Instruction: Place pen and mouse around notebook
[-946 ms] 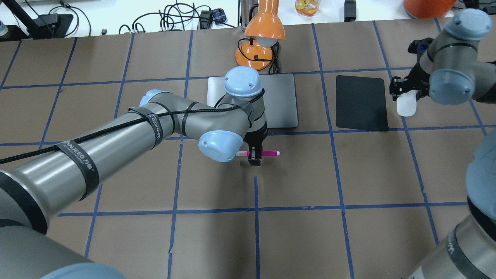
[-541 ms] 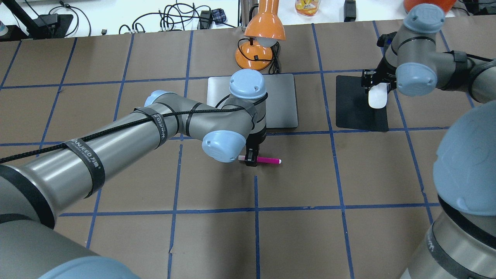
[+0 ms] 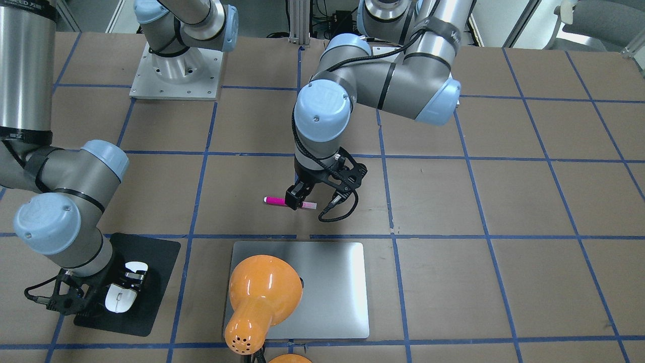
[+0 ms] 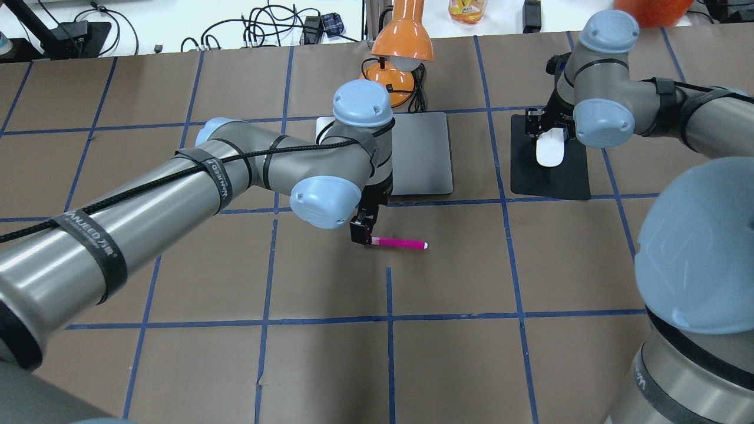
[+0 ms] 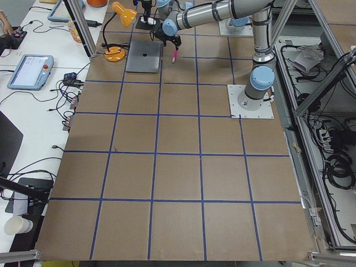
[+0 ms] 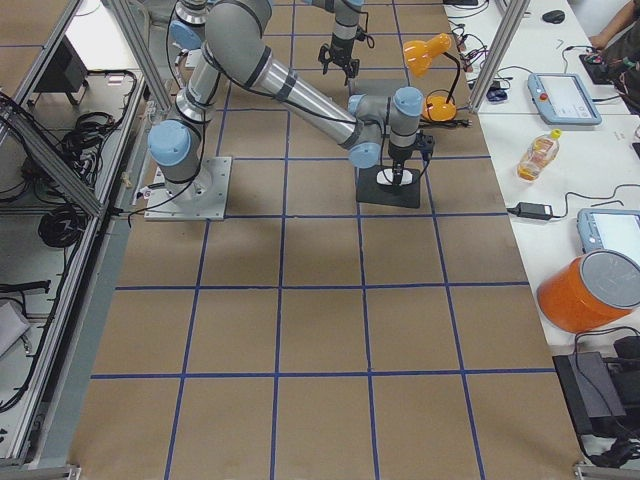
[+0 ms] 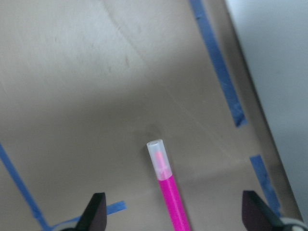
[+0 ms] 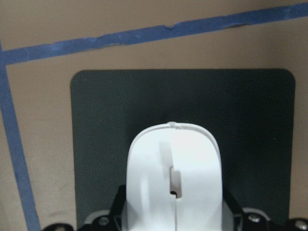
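The magenta pen (image 4: 399,242) lies flat on the brown table just in front of the silver notebook (image 4: 423,154), parallel to its near edge. My left gripper (image 4: 360,232) hangs over the pen's pale cap end (image 7: 158,155). It is open, and its fingertips (image 7: 96,210) stand wide on either side of the pen. My right gripper (image 4: 549,136) is shut on the white mouse (image 4: 550,150) over the black mat (image 4: 554,176). The right wrist view shows the mouse (image 8: 173,178) filling the jaws. I cannot tell whether it touches the mat.
An orange desk lamp (image 4: 402,50) stands behind the notebook, its shade (image 3: 262,295) overhanging the notebook's back part. Cables lie along the table's far edge (image 4: 265,29). Blue tape lines grid the brown table (image 4: 453,365).
The pen went down onto the table and my left gripper let go of it, then rose above its cap end. My right arm carried the mouse left, over the black mat.
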Controlling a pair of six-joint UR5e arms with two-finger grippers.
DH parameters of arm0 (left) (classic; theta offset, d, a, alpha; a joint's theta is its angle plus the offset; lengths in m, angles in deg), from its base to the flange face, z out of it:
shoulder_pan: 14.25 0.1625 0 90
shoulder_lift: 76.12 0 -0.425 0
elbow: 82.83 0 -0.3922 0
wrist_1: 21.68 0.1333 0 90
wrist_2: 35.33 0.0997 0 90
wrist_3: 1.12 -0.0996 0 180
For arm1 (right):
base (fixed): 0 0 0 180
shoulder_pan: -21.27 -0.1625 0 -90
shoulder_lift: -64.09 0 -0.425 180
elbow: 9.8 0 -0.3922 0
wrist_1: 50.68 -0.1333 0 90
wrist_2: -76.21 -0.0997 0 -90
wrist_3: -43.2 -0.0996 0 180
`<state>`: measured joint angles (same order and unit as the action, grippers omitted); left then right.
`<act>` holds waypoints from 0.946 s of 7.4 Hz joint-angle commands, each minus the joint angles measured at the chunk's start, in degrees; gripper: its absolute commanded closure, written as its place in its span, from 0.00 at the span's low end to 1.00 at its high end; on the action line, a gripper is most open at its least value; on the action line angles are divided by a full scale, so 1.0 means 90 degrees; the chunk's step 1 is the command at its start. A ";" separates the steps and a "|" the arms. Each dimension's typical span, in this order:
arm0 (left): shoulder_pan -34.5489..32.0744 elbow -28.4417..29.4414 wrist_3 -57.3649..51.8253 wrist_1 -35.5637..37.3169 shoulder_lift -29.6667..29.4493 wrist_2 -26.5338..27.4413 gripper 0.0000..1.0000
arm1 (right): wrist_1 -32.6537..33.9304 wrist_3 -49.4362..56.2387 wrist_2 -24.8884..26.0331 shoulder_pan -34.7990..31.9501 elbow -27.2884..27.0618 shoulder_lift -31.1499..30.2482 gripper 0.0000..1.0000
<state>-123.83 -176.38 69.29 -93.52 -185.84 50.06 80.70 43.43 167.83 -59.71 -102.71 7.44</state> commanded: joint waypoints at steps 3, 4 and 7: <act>0.0845 0.0209 -0.5088 -0.0942 0.1339 0.0109 0.00 | -0.0338 0.0004 0.0055 -0.0007 0.0069 -0.0286 0.00; 0.0895 0.0199 -0.5552 -0.1175 0.1564 0.0353 0.00 | -0.0968 0.0004 0.0016 -0.0007 0.0176 -0.0645 0.00; 0.1363 0.0344 -0.6179 -0.1529 0.1917 0.0269 0.00 | -0.3613 -0.0006 -0.0013 -0.0201 0.0363 -0.2157 0.00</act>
<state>-113.32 -174.04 16.65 -106.77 -169.41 53.00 57.89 43.41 167.88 -60.68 -99.57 -6.05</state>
